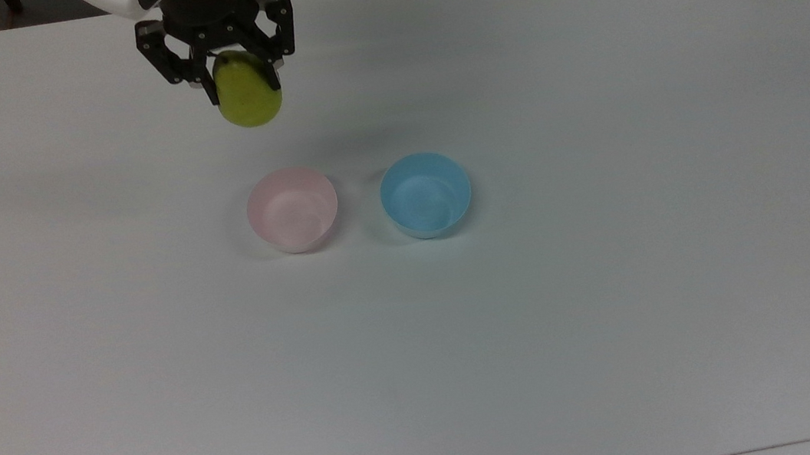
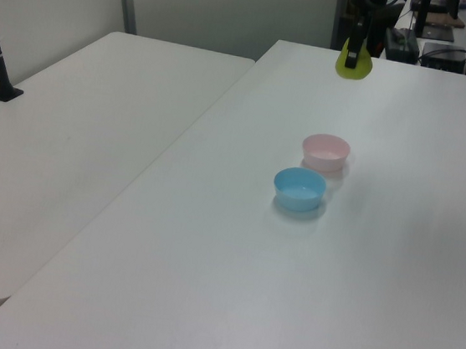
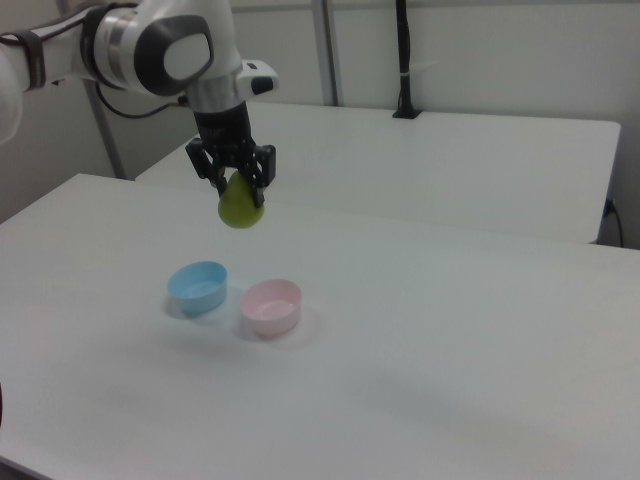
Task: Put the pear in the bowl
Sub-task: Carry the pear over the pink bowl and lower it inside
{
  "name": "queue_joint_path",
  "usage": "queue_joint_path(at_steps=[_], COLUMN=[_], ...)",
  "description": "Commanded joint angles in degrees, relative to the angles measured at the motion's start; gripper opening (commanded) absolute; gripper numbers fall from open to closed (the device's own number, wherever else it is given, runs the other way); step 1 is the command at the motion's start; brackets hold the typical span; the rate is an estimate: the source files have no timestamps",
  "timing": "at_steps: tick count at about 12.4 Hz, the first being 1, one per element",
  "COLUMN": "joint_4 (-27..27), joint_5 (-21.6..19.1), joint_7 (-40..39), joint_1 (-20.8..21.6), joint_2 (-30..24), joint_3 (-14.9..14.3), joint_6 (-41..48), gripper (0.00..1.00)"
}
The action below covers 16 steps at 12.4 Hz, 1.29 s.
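The white table (image 1: pixel 616 310) carries two small bowls side by side near its middle, well away from every edge: one pale pink bowl (image 1: pixel 292 209) and one light blue bowl (image 1: pixel 426 194), just beside each other but apart. One Panda arm (image 3: pixel 150 45) reaches in over the tabletop's far edge in the top view, and its gripper (image 1: pixel 242 85) is clamped on the neck of the single pear (image 1: pixel 248 96), which hangs below the fingers, lifted well clear of the surface, as the right view makes plain. In the top view the pear sits between the far edge and the pink bowl, a little toward the top view's left of that bowl's centre. Judging by this, the carry step is in hand: the fruit is gripped and aloft but not yet over its target. The next move calls for bringing the pear over the pink bowl's opening, not the blue one beside it, then lowering before letting go, so the rounded fruit does not bounce out or tip the light plastic bowl.
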State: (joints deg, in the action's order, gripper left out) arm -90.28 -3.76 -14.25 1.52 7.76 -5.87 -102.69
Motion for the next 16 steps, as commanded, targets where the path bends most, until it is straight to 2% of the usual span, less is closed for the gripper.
queue_joint_path(at_steps=[1, 6, 12, 16], joint_4=[-6.82, -13.60, -13.69, -13.60], joint_5=[-2.30, -1.69, 3.22, 4.03], joint_7=[2.12, 2.47, 2.91, 2.91], joint_1=[0.59, 3.13, 3.22, 2.87], joint_2=[-0.47, 4.53, 8.84, 10.16], joint_3=[-0.46, -0.37, -0.37, -0.37], joint_6=[-9.08, -21.91, -22.99, -23.25], gripper=[0.00, 0.00, 0.00, 0.00])
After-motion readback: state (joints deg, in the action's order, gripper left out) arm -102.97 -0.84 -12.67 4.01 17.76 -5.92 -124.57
